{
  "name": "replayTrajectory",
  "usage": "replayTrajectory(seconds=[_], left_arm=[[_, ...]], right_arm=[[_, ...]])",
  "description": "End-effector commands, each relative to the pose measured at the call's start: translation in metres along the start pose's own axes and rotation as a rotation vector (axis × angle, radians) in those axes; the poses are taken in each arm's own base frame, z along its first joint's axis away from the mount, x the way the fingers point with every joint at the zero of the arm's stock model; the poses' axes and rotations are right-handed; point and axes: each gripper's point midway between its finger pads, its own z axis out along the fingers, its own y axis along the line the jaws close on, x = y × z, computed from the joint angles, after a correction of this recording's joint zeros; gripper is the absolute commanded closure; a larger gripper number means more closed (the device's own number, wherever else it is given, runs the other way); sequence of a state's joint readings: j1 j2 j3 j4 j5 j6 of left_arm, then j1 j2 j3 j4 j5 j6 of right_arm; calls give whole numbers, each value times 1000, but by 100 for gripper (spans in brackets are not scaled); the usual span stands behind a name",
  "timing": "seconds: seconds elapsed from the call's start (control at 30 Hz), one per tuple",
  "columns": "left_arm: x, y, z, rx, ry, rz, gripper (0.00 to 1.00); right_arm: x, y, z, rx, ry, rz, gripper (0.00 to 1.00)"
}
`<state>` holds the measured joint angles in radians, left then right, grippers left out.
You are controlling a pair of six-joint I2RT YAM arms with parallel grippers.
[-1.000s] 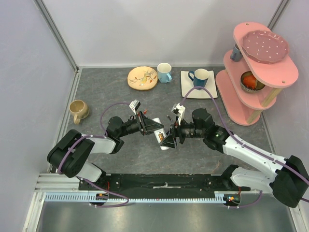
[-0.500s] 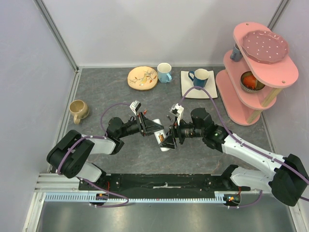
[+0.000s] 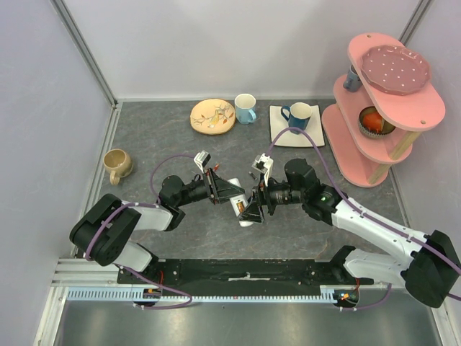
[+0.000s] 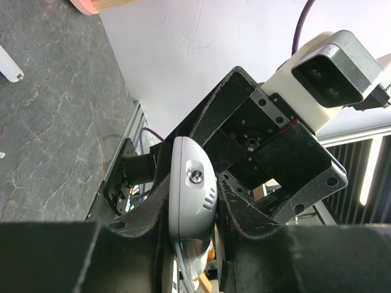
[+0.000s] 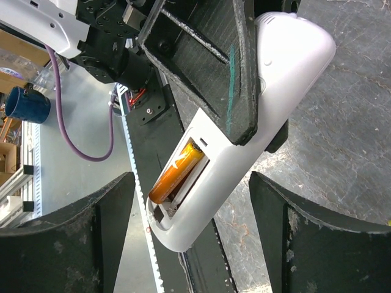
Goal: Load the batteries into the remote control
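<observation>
My left gripper [image 3: 229, 190] is shut on the white remote control [image 3: 243, 216] and holds it above the table. In the left wrist view the remote's rounded end [image 4: 189, 195] sits clamped between the two pads. In the right wrist view the remote [image 5: 287, 67] shows its open battery bay with one orange battery [image 5: 177, 171] lying in it beside an empty slot. My right gripper [image 5: 192, 238] is open and empty, its fingers [image 5: 110, 232] on either side of the remote's bay end without touching it. A coloured pattern is painted on the tan plate [image 3: 212, 116] at the back.
A tan mug [image 3: 117, 164] stands at the left. A blue-and-white mug [image 3: 245, 108], a dark blue mug [image 3: 298, 114] on a white square mat and a pink tiered shelf [image 3: 382, 101] stand at the back and right. A small white piece [image 4: 9, 64] lies on the table.
My right gripper has edged a little to the left, closer around the remote's bay end. The left gripper and remote have barely shifted.
</observation>
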<state>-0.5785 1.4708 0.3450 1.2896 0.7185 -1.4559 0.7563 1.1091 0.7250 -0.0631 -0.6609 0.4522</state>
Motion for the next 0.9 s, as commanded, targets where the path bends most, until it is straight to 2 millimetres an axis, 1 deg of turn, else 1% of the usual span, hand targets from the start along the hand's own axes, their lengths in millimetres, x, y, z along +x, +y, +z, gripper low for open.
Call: replayTrajectory(seconds=[0.0, 0.1, 0.17, 0.3, 0.37, 0.4, 0.47, 0.5, 0.57, 0.6, 0.67, 0.7, 0.73, 0.87], left_arm=[[5, -66, -10, 284, -12, 273, 98], [5, -67, -10, 285, -11, 276, 98], [6, -68, -11, 289, -9, 281, 98], [9, -69, -13, 292, -5, 285, 98], [9, -69, -13, 292, -4, 288, 98], [9, -70, -14, 293, -4, 289, 98], [10, -71, -15, 297, -1, 294, 98], [11, -73, -15, 301, -1, 301, 98], [11, -74, -16, 305, 0, 306, 98], [12, -75, -16, 307, -1, 310, 98], [12, -76, -17, 308, -1, 314, 98], [12, -76, -17, 309, -3, 315, 98], [12, -76, -17, 310, -3, 317, 98], [11, -79, -17, 317, -8, 326, 98]], right_arm=[[-22, 17, -7, -39, -49, -47, 16], [-27, 14, -8, -14, -69, -43, 16], [-30, 9, -9, 17, -85, -27, 16], [-35, 10, -9, 16, -114, 0, 16], [-34, 10, -8, 12, -114, 29, 16], [-38, 13, -8, -6, -130, 25, 16], [-38, 12, -7, -18, -139, 56, 17], [-39, 15, -7, -41, -146, 55, 17], [-36, 13, -7, -48, -149, 94, 17], [-39, 14, -8, -58, -165, 93, 17], [-34, 11, -7, -64, -161, 116, 18], [-36, 11, -8, -71, -170, 126, 18], [-33, 10, -7, -76, -163, 135, 19], [-29, 9, -7, -86, -160, 154, 21]])
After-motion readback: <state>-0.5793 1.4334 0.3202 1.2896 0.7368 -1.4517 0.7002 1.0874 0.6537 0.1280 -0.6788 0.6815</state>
